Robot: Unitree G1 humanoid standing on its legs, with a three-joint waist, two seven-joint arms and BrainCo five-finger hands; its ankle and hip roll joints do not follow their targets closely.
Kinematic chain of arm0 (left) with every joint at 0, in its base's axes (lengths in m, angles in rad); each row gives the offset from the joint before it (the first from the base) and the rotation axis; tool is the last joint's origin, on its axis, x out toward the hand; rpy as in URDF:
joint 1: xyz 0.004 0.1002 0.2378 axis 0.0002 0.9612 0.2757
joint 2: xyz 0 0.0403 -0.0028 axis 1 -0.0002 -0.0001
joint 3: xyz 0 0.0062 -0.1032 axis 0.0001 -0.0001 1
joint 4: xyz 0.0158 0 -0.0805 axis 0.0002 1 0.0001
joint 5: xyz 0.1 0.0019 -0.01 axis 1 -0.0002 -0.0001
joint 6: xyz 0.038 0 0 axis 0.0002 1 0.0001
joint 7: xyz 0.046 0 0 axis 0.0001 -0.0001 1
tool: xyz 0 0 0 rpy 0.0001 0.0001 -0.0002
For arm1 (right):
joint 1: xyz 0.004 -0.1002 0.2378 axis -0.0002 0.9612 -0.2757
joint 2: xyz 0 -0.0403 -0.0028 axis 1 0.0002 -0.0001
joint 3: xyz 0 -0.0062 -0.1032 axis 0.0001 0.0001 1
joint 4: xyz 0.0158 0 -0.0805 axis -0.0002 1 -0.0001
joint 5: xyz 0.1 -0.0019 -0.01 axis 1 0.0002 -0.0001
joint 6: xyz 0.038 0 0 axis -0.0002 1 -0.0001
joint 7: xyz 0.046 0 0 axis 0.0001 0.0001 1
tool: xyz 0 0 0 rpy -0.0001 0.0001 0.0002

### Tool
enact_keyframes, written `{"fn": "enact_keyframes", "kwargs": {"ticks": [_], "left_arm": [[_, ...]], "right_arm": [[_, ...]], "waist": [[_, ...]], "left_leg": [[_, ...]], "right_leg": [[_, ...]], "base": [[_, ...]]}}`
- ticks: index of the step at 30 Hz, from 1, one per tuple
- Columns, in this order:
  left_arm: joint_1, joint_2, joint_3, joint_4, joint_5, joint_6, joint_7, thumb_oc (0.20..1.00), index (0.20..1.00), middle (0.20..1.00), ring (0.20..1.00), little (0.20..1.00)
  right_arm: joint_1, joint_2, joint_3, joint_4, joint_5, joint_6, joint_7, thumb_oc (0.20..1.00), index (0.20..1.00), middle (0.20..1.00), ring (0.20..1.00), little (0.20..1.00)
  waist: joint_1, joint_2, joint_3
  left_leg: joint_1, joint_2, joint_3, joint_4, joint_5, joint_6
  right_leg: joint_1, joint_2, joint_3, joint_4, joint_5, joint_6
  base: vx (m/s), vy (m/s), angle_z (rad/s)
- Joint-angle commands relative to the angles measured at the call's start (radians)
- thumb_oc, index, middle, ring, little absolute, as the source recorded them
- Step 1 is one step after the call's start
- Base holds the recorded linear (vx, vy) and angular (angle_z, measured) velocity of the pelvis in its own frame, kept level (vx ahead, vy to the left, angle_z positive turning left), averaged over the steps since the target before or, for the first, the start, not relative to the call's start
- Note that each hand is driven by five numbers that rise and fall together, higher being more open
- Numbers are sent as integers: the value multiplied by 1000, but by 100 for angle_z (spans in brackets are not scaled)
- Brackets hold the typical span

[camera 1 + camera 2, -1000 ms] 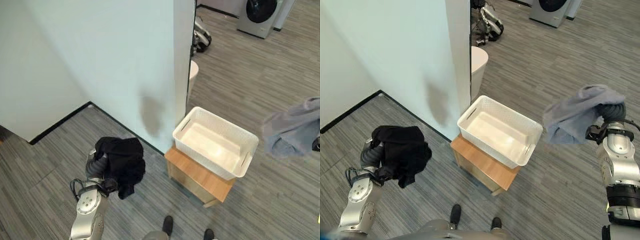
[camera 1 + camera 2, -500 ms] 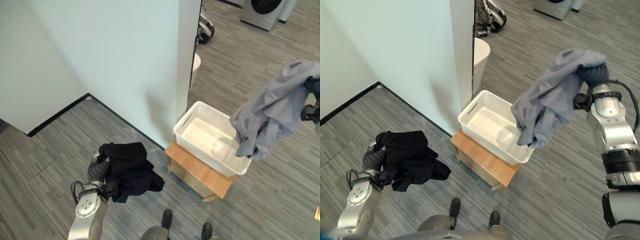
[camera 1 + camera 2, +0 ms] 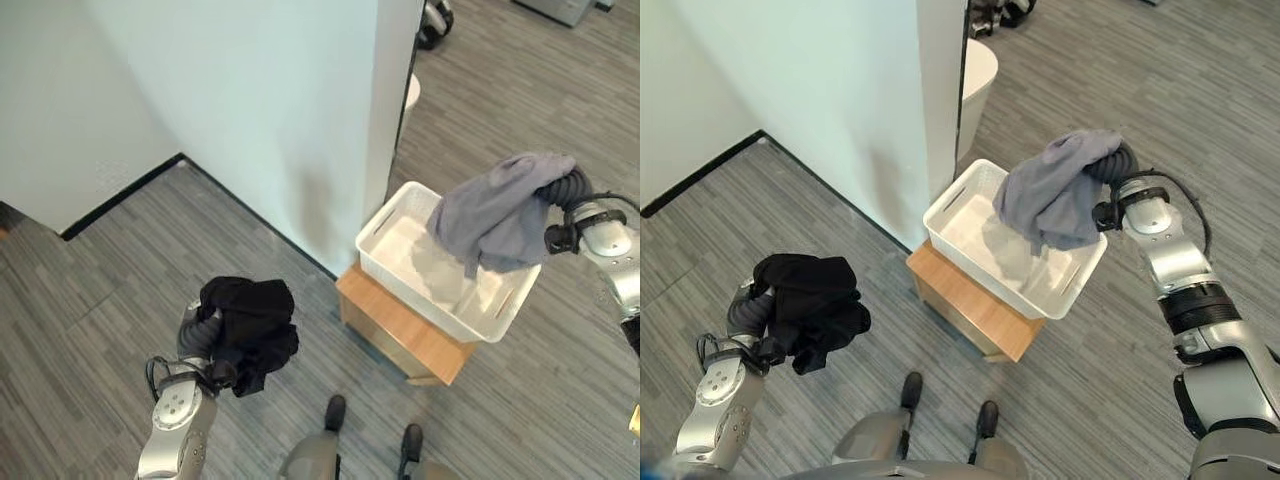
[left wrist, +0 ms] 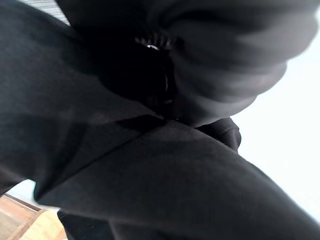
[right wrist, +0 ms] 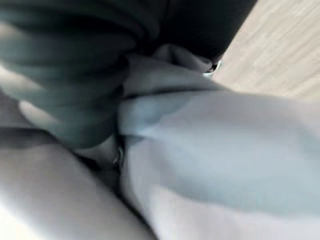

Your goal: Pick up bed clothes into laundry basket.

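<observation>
Grey garment over the basket, black one held low on the left

My right hand [image 3: 1118, 160] is up over the white laundry basket [image 3: 962, 196], with a grey garment [image 3: 1052, 190] draped across it and hanging down so its lower folds reach into the basket's far-right part. I cannot tell from the head views whether the cloth touches the basket floor. In the right wrist view the grey cloth [image 5: 220, 150] lies bunched against the dark ribbed cover, and the fingers are buried in it, so I cannot tell how they stand.

The basket sits on a low wooden stand [image 3: 400, 335], just beside the corner of a pale wall [image 3: 250, 110]. The basket's near-left part shows bare white bottom.

My left hand [image 3: 205, 325] is down and well apart from the basket, near my left side above the grey striped floor [image 3: 80, 300]. A black garment [image 3: 250, 320] is bundled over it, covering the fingers; a loose end dangles below the bundle. The left wrist view shows black cloth [image 4: 150, 190] pressed close around the hand, and again I cannot tell whether the fingers are curled or straight underneath.

Behind the wall corner a round white object [image 3: 978, 70] stands on the floor.
</observation>
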Motion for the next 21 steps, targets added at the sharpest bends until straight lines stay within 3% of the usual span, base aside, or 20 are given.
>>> {"fn": "enact_keyframes", "kwargs": {"ticks": [1, 6, 7, 8, 9, 13, 16, 21], "left_arm": [[-39, 64, 11, -94, -27, -63, -7, 200, 200, 200, 200, 200], [-39, 80, 13, -114, -42, -64, 4, 200, 200, 200, 200, 200], [-39, 92, 20, -120, -47, -62, 4, 200, 200, 200, 200, 200], [-39, 91, 22, -121, -47, -61, 4, 200, 200, 200, 200, 200], [-43, 97, 25, -128, -48, -59, 5, 200, 200, 200, 200, 200], [-38, 88, 29, -135, -54, -63, 10, 200, 200, 200, 200, 200], [-36, 96, 47, -115, -41, -64, 13, 200, 200, 200, 200, 200], [-48, 183, 95, -117, -1, -68, -5, 200, 200, 200, 200, 200]], "right_arm": [[-189, -8, 59, 85, -66, -15, -20, 200, 200, 200, 200, 200], [-299, 96, 117, 370, -171, 37, -21, 200, 200, 200, 200, 200], [-373, 122, 152, 505, -215, 64, -10, 200, 200, 200, 200, 200], [-379, 124, 155, 510, -215, 62, -9, 755, 755, 755, 755, 755], [-412, 140, 173, 582, -249, 69, -5, 1000, 1000, 1000, 1000, 1000], [-483, 165, 201, 645, -294, 68, -12, 1000, 1000, 1000, 1000, 1000], [-508, 133, 296, 511, -329, 52, 48, 1000, 1000, 1000, 1000, 1000], [-496, -63, 412, 146, -344, 52, 152, 1000, 1000, 1000, 1000, 1000]], "waist": [[16, 0, -13], [37, 16, 4], [45, 19, 7], [43, 19, 7], [49, 23, 8], [57, 29, 9], [46, 21, 4], [0, 9, -5]], "left_leg": [[4, 47, 28, 12, -30, -50], [-21, 44, 20, 13, -23, -49], [-31, 44, 17, 13, -20, -50], [-32, 44, 17, 13, -20, -50], [-37, 43, 15, 14, -19, -50], [-45, 40, 5, 13, -14, -49], [-36, 42, 7, 11, -18, -49], [-7, 49, 27, 7, -26, -53]], "right_leg": [[-28, -12, -41, 13, 19, -8], [-53, -7, -39, 13, 23, -12], [-64, -5, -36, 13, 24, -14], [-65, -5, -35, 13, 24, -14], [-69, -5, -32, 13, 24, -15], [-79, 0, -29, 13, 23, -16], [-76, 2, -16, 13, 21, -15], [-65, 5, 7, 13, 20, -13]], "base": [[0, 0, 0], [0, 0, 0], [0, 0, 0], [0, 0, 0], [0, 0, 0], [2, 1, 2], [12, 5, -1], [11, 9, -9]]}}
